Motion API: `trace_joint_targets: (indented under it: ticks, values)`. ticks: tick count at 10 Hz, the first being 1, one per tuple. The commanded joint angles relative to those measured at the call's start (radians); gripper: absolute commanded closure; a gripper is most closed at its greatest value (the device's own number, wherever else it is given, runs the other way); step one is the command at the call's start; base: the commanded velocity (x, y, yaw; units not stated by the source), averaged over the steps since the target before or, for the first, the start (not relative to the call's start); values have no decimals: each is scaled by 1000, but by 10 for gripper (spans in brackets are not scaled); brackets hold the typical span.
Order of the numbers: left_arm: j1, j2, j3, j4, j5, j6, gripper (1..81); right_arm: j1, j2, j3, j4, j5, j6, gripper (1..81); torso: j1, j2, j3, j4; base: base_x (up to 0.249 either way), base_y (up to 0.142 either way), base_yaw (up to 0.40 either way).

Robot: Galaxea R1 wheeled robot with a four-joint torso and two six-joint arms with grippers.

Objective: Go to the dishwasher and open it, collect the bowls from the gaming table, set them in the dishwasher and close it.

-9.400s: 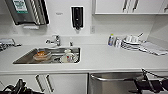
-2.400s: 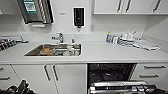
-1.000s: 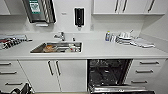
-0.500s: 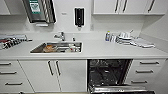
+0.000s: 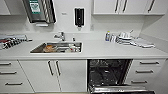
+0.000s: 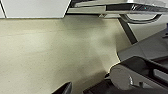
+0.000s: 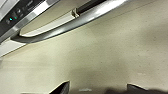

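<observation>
The dishwasher (image 5: 107,72) stands open under the white counter, right of the sink, showing its dark inside with racks. Its steel door (image 5: 117,89) lies folded down at the lower edge of the head view. The door's edge and bar handle (image 6: 140,18) show over the beige floor in the left wrist view. The same handle (image 7: 75,23) and a control strip with small lights (image 7: 15,17) show in the right wrist view. My right gripper (image 7: 98,90) is open and empty, low over the floor near the handle. My left gripper (image 6: 75,90) hangs above the floor beside the door. The bowls and the gaming table are out of view.
A steel sink (image 5: 57,47) with dishes in it is set in the counter (image 5: 105,51). White crockery (image 5: 125,37) and bottles stand at the back right. White drawers (image 5: 146,71) flank the dishwasher on the right, cupboard doors (image 5: 53,75) on the left. The lowered door juts out over the floor.
The dishwasher door was shut 9.4 s ago and now lies open. The head camera has drawn back and shifted since. Nothing visibly differs over the last second.
</observation>
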Motion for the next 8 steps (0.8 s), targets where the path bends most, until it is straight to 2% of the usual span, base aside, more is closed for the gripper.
trace_joint_targets:
  ticks: [1,3,5,6,8]
  values:
    - [148,30,-115,62,-221,1,10,24,-64,71,-24,5,-96,10,0,0,0,0,0,0,0]
    - [217,62,-164,57,-224,-6,10,-30,-50,71,-27,4,-128,10,0,0,0,0,-54,0,0]
    - [241,78,-192,57,-224,-6,10,-62,-44,74,-27,20,-147,10,0,0,0,0,0,0,0]
    - [249,82,-192,59,-222,-6,10,-76,-41,73,-27,31,-147,10,-64,100,0,0,0,0,0]
    - [272,108,-211,66,-222,-5,10,-114,-27,68,-28,31,-148,10,-76,117,0,0,0,0,0]
